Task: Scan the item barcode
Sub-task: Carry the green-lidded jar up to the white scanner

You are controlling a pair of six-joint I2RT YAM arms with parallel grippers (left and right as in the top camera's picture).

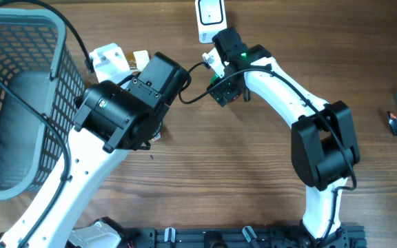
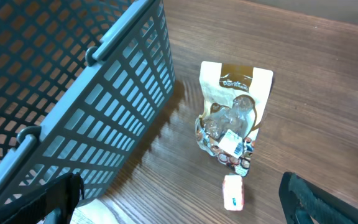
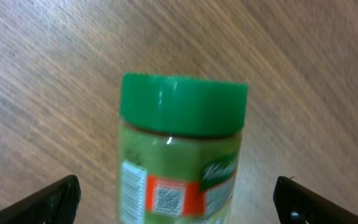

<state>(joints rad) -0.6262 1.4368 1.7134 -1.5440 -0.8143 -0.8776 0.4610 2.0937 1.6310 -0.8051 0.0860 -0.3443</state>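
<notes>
Wooden table [image 3: 42, 62], green-lidded jar [image 3: 179, 155] between spread right fingers [image 3: 48, 202]

The overhead camera looks straight down from far on the brown wooden table [image 1: 205, 165] and the grey plastic mesh basket [image 1: 19, 103] at its left. The left wrist camera looks down at a slant from nearer and shares this basket with it. The right wrist camera is very close above a green-lidded jar [image 3: 179, 149].
</notes>
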